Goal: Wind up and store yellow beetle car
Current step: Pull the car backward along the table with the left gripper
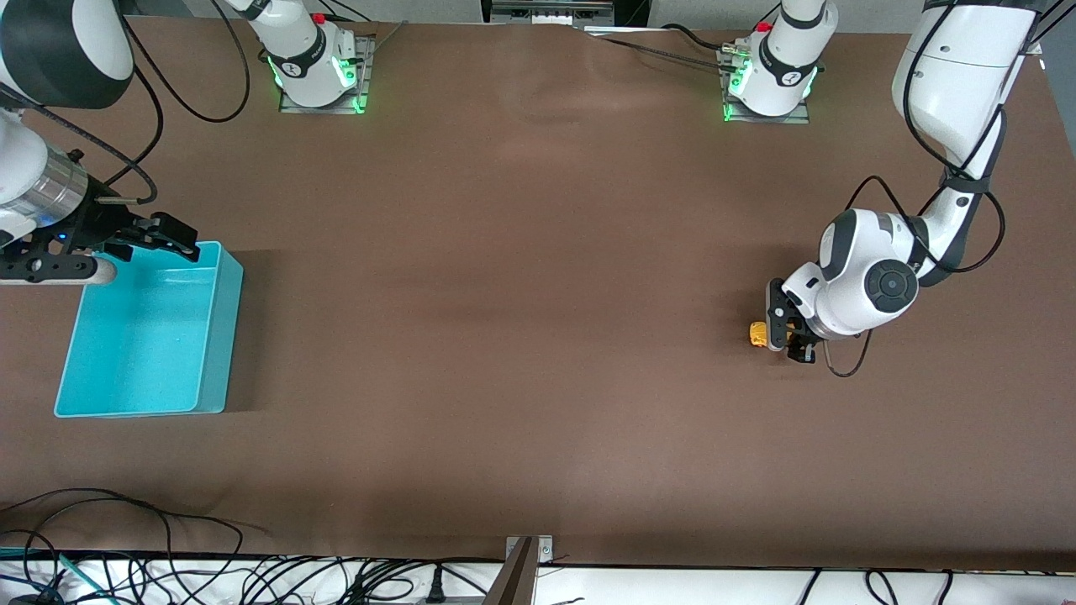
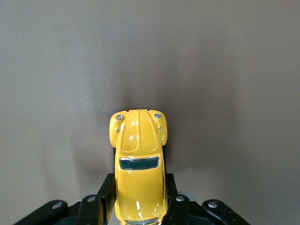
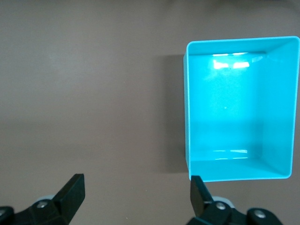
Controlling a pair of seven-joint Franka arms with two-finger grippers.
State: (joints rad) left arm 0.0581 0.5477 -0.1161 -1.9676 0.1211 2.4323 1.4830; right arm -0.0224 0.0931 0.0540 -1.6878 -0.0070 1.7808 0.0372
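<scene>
Jaws of the left gripper (image 1: 779, 330) clamp the yellow beetle car (image 1: 759, 334) at lower right; a shallow hold may slip. Right gripper (image 1: 181, 239) waits with jaws open over the turquoise bin (image 1: 214, 370).

The setting is a robotics laboratory test cell. Two white Franka arms stand on metal base plates (image 1: 324, 92) bolted along one edge of a wide desk (image 1: 538, 336) covered with a plain brown mat. Green status lights glow at both arm bases. Black cables (image 1: 193, 92) run loose from the arms across the mat, and a dense tangle of further cables (image 1: 168, 580) lies along the white edge nearest the front camera. A camera mount bracket (image 1: 525, 559) is fixed at that edge. The only furnishings on the mat are test props: a turquoise plastic bin (image 1: 151, 336) and a small yellow toy car (image 1: 759, 334).
</scene>
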